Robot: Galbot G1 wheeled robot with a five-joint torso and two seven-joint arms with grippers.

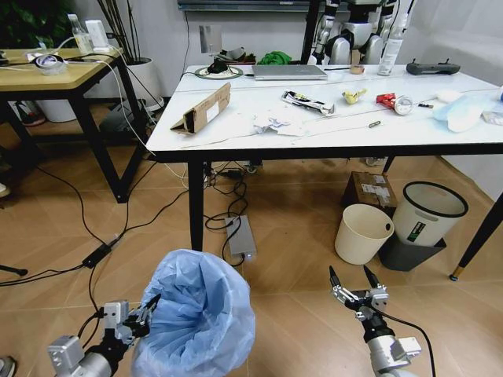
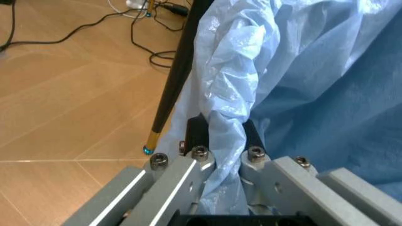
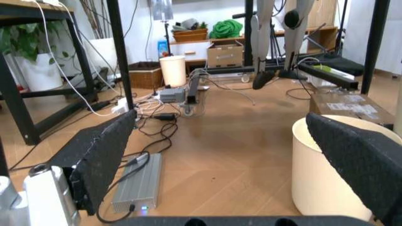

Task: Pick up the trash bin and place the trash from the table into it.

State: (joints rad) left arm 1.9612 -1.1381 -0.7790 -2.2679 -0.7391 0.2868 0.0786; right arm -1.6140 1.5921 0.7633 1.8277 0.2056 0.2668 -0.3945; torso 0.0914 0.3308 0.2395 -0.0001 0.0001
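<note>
The left gripper (image 2: pixel 223 141) is closed on the blue bag of the trash bin (image 1: pixel 196 314). The right gripper (image 1: pixel 350 276) hangs wide open beside it, with the table (image 1: pixel 330 133) ahead.

Left gripper (image 1: pixel 148 312) sits low at the robot's left, its 2 fingers (image 2: pixel 196 133) pinched together. Right gripper (image 1: pixel 350 280) hovers low at right, fingers spread apart.
</note>
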